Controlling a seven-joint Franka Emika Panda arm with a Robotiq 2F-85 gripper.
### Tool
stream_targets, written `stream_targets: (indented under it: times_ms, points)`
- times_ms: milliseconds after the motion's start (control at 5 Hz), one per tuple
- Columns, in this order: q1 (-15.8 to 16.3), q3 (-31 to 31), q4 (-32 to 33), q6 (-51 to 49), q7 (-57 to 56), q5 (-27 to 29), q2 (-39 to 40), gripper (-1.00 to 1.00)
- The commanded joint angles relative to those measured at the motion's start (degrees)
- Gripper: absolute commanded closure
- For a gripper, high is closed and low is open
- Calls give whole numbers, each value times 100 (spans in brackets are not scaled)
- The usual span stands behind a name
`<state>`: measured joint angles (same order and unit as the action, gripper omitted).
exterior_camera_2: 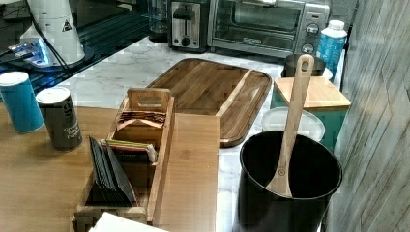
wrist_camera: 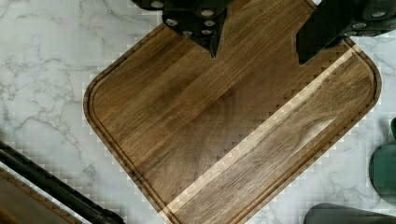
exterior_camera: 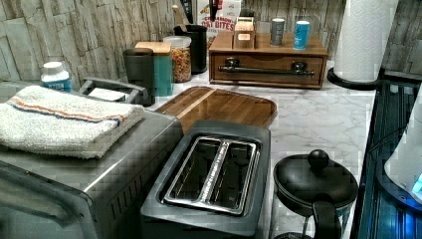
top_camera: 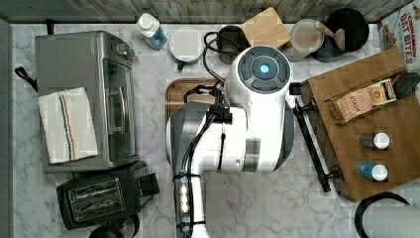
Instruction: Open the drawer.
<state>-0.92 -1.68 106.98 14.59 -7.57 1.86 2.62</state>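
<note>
White-and-grey arm (top_camera: 233, 134), black cables, seemingly screwed black fingers (wrist_camera: 205, 28).

Counter: white marble worktop (top_camera: 257, 208) with grey veining, carrying all the kitchen items.
Back wall: weathered grey-brown wood planking (exterior_camera: 74, 30), running along the counter's rear edge; it also shows as vertical planks (exterior_camera_2: 377, 96) on the right view's right.
Counter's far side: a dark, glossy surface (exterior_camera: 388, 149) borders the marble on the left view's right.
Appliances along one end of the counter: silver toaster oven (top_camera: 84, 99) with a striped cloth (top_camera: 67, 124) on top, and a dark two-slot toaster (top_camera: 96, 198) just beside it.
Light: even and soft, with pale reflections on the marble and the steel.
</note>
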Motion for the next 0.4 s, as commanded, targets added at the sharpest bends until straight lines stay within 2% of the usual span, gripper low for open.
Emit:
stream_targets:
  times_ms: [200, 400]
  points:
    - [-9, 9, 15, 0, -4, 44, 0, -100]
    - [-109, -74, 242, -50, -985, 350, -186, -100]
